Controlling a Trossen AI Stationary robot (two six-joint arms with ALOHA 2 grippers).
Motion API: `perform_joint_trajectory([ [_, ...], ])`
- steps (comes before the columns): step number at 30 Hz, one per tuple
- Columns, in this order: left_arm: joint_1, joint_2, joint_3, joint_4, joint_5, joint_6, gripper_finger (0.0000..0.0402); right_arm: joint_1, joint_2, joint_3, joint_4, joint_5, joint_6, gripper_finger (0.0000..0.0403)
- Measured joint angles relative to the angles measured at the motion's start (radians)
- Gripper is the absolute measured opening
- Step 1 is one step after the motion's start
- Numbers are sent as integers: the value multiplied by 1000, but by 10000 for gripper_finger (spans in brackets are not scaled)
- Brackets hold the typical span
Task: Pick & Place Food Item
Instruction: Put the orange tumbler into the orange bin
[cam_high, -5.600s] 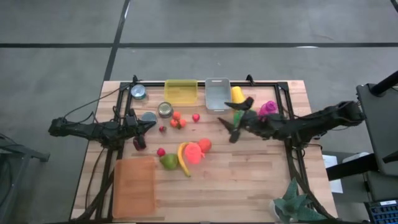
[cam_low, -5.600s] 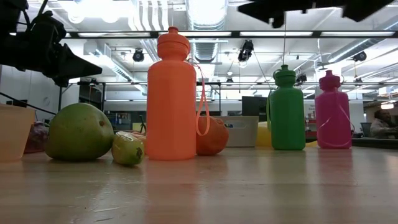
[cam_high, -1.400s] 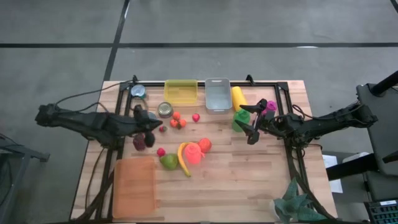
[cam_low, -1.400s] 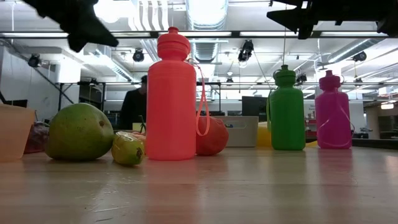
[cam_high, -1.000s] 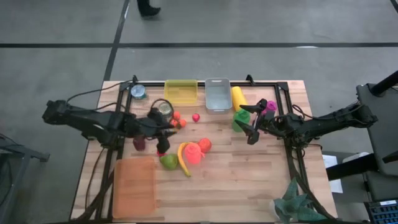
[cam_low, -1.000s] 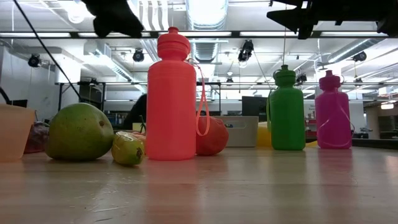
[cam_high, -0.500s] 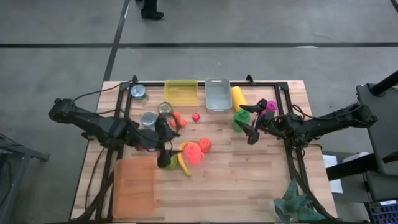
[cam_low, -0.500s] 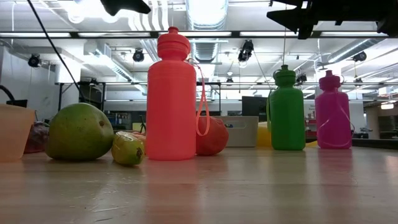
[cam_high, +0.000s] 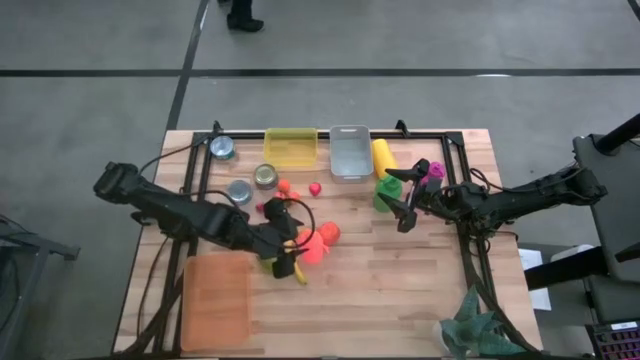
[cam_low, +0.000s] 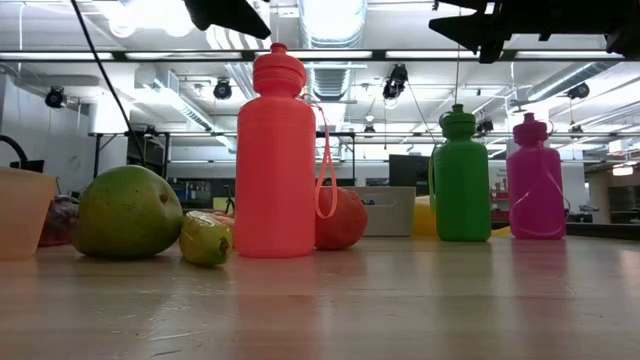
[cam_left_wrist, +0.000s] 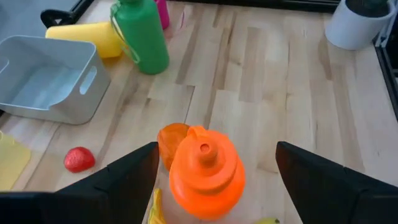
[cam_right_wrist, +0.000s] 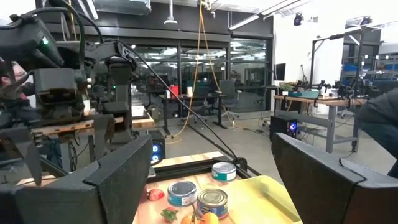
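I have the left gripper (cam_left_wrist: 214, 168) hanging wide open and empty over the orange bottle (cam_left_wrist: 205, 169) in the middle of the bench (cam_high: 400, 290). The food sits just beside it — a banana (cam_high: 296, 270) and an orange (cam_left_wrist: 170, 139) — so I should line up on one piece and drop straight, clear of the bottle. The right gripper (cam_high: 404, 203), open too, waits near the right edge.

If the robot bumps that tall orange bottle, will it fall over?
Probably, yes. The orange bottle stands tall and narrow on its base, so a sideways bump may tip it. Its round sides suggest it would roll. The left gripper hovers open above its cap.
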Motion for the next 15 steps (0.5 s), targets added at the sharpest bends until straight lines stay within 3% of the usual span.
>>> perform_joint_trajectory([
  [15, 17, 14, -17, 31, -3, 25, 329, 0, 0, 0, -16, 0, 0, 328],
])
